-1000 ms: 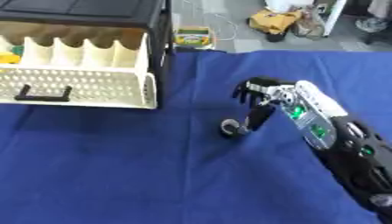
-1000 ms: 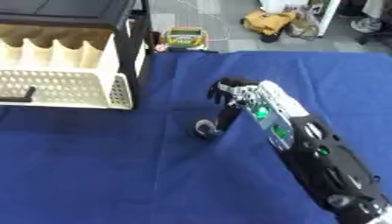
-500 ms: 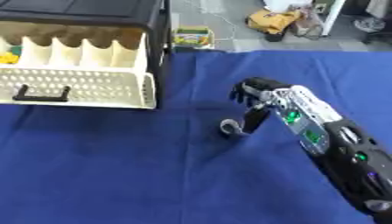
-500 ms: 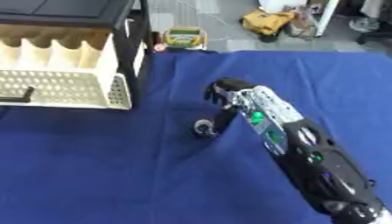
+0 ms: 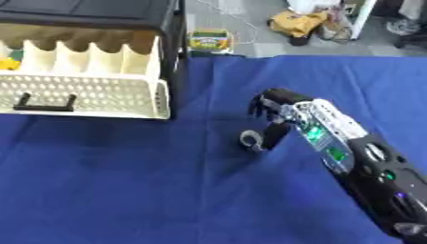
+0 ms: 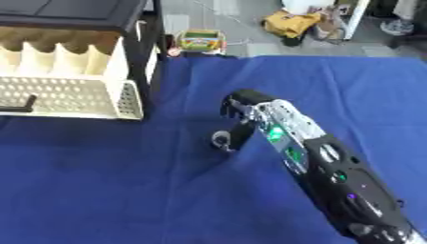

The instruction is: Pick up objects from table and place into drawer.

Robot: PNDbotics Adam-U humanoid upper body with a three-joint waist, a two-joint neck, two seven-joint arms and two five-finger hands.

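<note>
My right hand (image 5: 279,109) reaches in from the lower right over the blue cloth, fingers curled downward. Its fingertips are still open above a small dark, roundish object (image 5: 251,141) that rests on or just above the cloth. The cream perforated drawer (image 5: 83,95) stands pulled out of the black cabinet (image 5: 92,9) at the upper left, with a black handle (image 5: 43,102) on its front. A yellow item (image 5: 8,63) lies in the drawer's far left. My left hand is out of sight.
The blue tablecloth (image 5: 125,190) covers the table. Beyond its far edge on the floor sit a small colourful box (image 5: 209,40) and a yellow bag (image 5: 300,24). The drawer's front wall lies to the left of my hand.
My right hand has shifted a little to the left and toward the drawer, keeping its fingers above the small dark object. The drawer has not moved.
</note>
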